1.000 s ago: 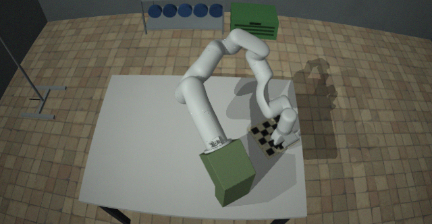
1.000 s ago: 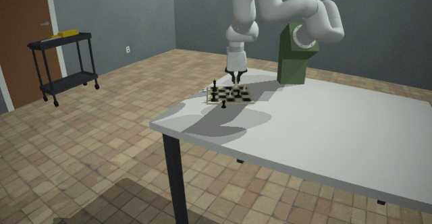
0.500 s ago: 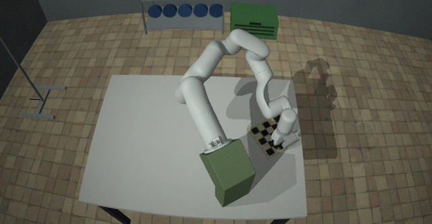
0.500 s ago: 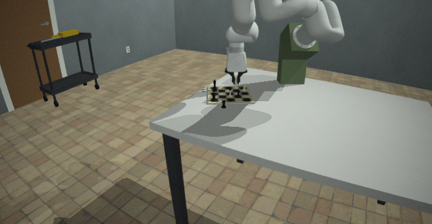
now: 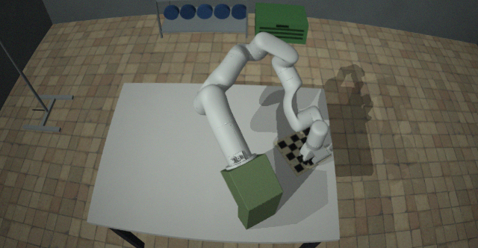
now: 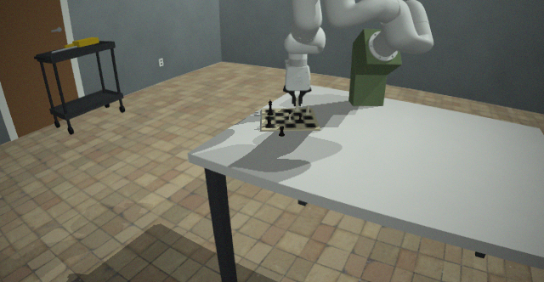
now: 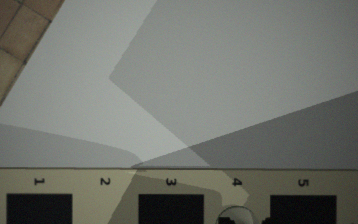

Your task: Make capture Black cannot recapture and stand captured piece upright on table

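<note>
The small chessboard [image 5: 284,152] [image 6: 297,129] [image 7: 70,179] lies near the table's edge. My gripper [image 5: 308,160] [image 6: 296,100] hangs just over the board's far side and is shut on a pale white piece. Its rounded top [image 7: 235,216] shows at the bottom edge of the wrist view, by rank mark 4; the fingers themselves are out of that view. A tall black piece [image 6: 269,105] and a shorter black one [image 6: 269,123] stand at the board's left side. A small black piece [image 6: 281,132] stands upright on the table just in front of the board.
The white table [image 5: 168,147] [image 6: 425,155] [image 7: 230,75] carries the arm's green base block [image 5: 255,192] [image 6: 371,74] close to the board. The table edge and the tiled floor [image 7: 0,45] lie just past the board. A black cart [image 6: 81,78] stands far off.
</note>
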{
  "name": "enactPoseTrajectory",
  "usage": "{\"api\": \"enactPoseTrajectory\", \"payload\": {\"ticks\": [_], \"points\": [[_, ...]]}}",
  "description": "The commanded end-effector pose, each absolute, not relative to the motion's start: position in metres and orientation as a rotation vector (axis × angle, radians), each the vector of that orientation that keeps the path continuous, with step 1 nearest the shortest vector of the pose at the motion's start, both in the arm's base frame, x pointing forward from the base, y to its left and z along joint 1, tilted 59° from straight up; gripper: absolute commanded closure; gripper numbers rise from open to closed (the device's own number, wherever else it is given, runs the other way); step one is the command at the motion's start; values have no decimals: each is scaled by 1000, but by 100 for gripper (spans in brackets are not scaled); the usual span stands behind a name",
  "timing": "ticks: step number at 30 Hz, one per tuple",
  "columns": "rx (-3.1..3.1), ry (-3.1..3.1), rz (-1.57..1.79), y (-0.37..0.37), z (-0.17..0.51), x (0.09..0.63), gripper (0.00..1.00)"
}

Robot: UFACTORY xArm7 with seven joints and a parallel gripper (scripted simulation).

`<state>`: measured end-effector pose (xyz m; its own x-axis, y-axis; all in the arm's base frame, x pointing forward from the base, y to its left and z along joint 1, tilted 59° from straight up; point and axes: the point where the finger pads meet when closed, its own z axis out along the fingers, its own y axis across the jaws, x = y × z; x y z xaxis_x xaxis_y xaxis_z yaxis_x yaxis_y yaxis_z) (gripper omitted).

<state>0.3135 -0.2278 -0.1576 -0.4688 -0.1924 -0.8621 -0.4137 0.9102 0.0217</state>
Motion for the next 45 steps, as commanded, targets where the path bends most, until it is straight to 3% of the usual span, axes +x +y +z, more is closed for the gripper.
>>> {"api": "enactPoseTrajectory", "payload": {"ticks": [1,22,23,25,26,28,29,31,32,36,37,45], "points": [[-433,2072,275,-230,-158,312,100],[-433,2072,275,-230,-158,312,100],[-433,2072,275,-230,-158,312,91],[-433,2072,275,-230,-158,312,91],[-433,2072,275,-230,-158,312,83],[-433,2072,275,-230,-158,312,83],[-433,2072,275,-230,-158,312,74],[-433,2072,275,-230,-158,312,74],[-433,2072,275,-230,-158,312,66],[-433,2072,275,-230,-158,312,66],[-433,2072,275,-230,-158,312,57],[-433,2072,275,-230,-158,312,57]]}}
